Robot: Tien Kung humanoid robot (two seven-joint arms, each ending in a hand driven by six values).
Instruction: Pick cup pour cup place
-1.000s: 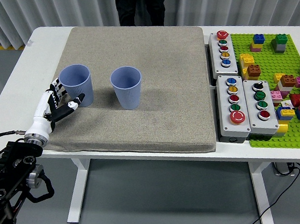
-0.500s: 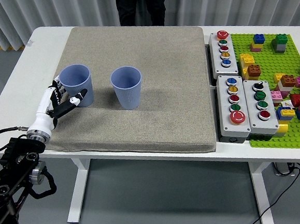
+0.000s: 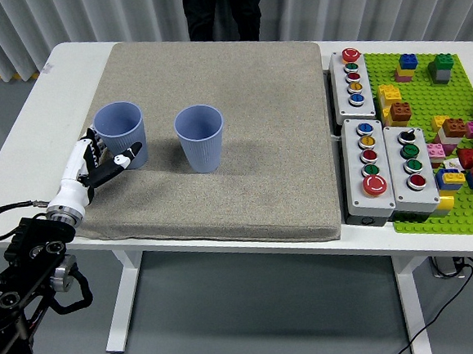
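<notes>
Over the last second I've brought my left hand [image 3: 104, 161] in against the left cup [image 3: 121, 134] on the grey mat [image 3: 245, 176]; fingers spread around its base, thumb touching, not yet clamped. The second cup [image 3: 200, 137] stands just beside, upright. Grasp looks imminent, pouring follows

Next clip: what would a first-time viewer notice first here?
Two blue cups stand upright on the grey mat: the left cup and the middle cup. The left hand reaches in at the left cup's base, fingers around its lower side. At the right sit button boxes and a green brick plate.
</notes>
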